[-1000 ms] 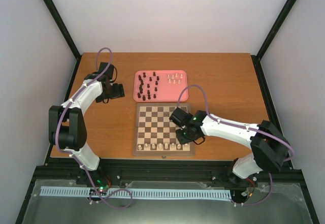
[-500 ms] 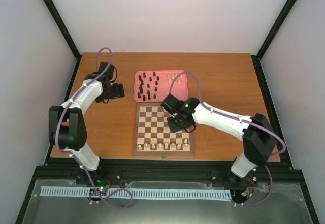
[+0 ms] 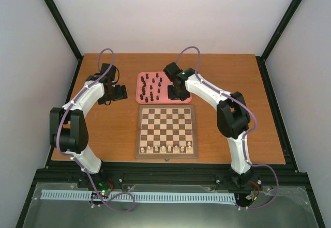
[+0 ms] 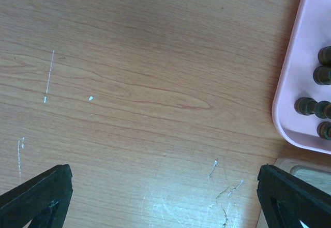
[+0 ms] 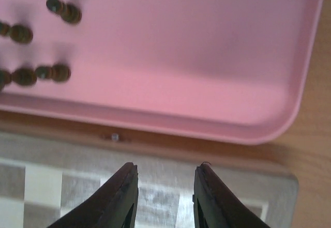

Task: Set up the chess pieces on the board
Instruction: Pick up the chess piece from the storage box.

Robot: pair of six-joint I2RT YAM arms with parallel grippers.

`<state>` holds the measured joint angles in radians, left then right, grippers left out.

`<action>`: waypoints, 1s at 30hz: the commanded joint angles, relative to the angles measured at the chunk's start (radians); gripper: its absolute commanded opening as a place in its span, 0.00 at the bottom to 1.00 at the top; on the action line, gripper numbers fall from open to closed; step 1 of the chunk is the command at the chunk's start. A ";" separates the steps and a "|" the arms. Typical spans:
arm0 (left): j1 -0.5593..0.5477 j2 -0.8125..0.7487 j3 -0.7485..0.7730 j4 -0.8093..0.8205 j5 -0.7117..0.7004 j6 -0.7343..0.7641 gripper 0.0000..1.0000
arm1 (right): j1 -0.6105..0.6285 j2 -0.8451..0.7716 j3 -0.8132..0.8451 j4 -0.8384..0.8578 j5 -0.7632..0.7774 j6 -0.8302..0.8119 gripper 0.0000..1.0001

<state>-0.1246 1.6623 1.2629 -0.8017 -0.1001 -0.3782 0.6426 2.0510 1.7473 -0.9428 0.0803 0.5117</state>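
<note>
Swinging off the near rank of the board (image 3: 166, 155) since a second ago, your right end effector (image 5: 165, 176) hangs narrowly parted, empty, over its far border beside the pink tray (image 5: 207, 119). Cream chess pieces (image 3: 168, 148) line the near rank. Your left end effector (image 4: 163, 179) gapes wide over open bench (image 4: 155, 57).

The checkered wooden board (image 3: 166, 131) lies flat before me. Cream chess pieces (image 3: 163, 148) stand upright along its 6 o'clock row, and dark pieces (image 3: 151, 88) cluster beyond its 12 o'clock edge.
</note>
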 commanded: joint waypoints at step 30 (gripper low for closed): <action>-0.003 0.071 0.028 0.015 0.016 -0.014 1.00 | -0.201 0.455 0.574 0.023 -0.017 -0.177 0.31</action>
<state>-0.1246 1.7149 1.2629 -0.7856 -0.0765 -0.3790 0.4400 2.4634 2.2719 -0.9310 0.0914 0.3614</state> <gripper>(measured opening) 0.997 0.307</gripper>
